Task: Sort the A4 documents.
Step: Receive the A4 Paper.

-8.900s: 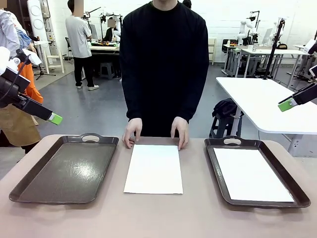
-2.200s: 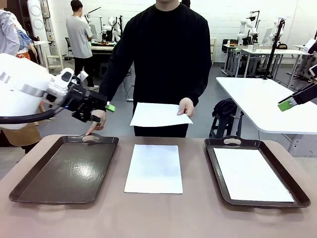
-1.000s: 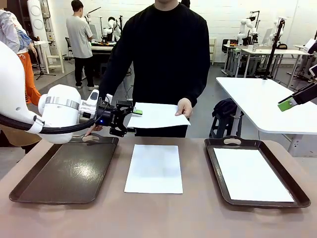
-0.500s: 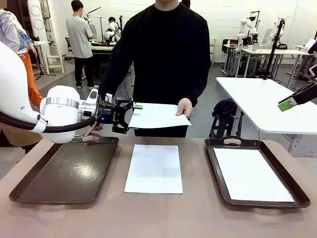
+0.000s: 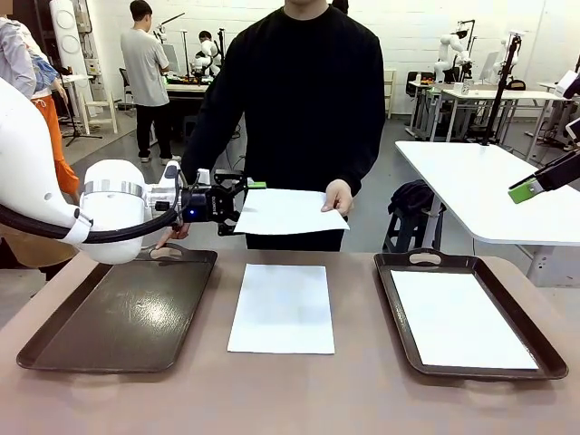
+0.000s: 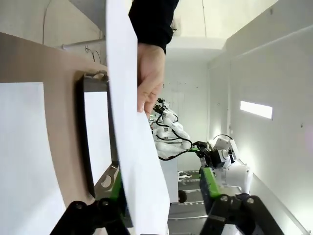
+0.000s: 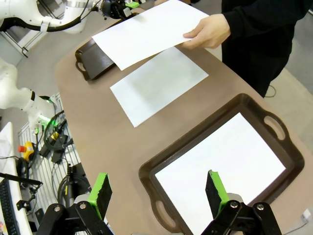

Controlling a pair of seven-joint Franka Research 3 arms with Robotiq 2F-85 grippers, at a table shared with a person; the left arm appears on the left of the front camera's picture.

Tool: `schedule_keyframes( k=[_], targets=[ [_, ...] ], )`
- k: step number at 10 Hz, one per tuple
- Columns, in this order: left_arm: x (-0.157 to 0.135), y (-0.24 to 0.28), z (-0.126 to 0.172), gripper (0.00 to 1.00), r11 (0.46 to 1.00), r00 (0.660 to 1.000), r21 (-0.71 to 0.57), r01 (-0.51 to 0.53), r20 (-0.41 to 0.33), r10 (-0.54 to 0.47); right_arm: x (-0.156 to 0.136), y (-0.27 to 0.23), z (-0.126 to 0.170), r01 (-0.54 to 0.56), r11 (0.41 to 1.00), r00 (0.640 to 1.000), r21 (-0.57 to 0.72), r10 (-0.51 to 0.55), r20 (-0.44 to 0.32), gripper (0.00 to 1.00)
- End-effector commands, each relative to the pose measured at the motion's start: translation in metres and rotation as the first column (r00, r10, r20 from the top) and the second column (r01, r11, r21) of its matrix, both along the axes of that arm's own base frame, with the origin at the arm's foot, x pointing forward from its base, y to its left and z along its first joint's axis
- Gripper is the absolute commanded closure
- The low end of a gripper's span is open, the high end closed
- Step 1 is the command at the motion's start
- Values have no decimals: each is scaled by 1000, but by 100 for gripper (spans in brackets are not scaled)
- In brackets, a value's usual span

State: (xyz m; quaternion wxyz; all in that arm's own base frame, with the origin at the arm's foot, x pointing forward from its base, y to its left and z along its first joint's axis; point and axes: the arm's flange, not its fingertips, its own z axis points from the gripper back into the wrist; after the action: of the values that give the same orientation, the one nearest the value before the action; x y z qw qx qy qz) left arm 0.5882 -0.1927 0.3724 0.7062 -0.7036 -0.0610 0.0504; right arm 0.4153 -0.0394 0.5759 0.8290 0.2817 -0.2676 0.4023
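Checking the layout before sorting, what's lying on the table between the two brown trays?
In the front view, a white A4 sheet lies flat on the table between the left tray and the right tray.

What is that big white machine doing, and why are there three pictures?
It is a robot with two arms. One picture looks across the table at a person; the other two come from small cameras on the robot's wrists. On the table lie two brown trays, an empty left tray and a right tray with a paper in it, and a loose paper between them. The person's hand holds out another sheet. The left gripper has its fingers around that sheet's edge, about to pinch it. The right gripper waits open above the right tray.
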Motion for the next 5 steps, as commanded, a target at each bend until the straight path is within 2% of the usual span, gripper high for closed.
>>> schedule_keyframes(
  k=[1, 2, 3, 4, 5],
  targets=[
    [-1, -5, 1, 39, 1000, 1000, -12, 12, -26, -12, 0, 0, 0, -3, 1000, 1000, 2, 3, 0, 0],
    [-2, -7, 0, 58, 1000, 999, -6, 27, -41, -28, 0, 0, 0, -3, 1000, 1000, 2, 3, 0, 0],
    [-2, -9, -1, 59, 999, 997, 4, 51, -62, -51, 0, 0, 0, -3, 1000, 1000, 2, 3, 0, 0],
    [-2, -11, -1, 78, 999, 996, 3, 54, -66, -54, 0, 0, 0, -3, 1000, 1000, 2, 3, 0, 0],
    [-2, -13, -1, 79, 999, 996, 2, 51, -69, -50, 0, 0, 0, -3, 1000, 1000, 2, 3, 0, 0]
  ],
)
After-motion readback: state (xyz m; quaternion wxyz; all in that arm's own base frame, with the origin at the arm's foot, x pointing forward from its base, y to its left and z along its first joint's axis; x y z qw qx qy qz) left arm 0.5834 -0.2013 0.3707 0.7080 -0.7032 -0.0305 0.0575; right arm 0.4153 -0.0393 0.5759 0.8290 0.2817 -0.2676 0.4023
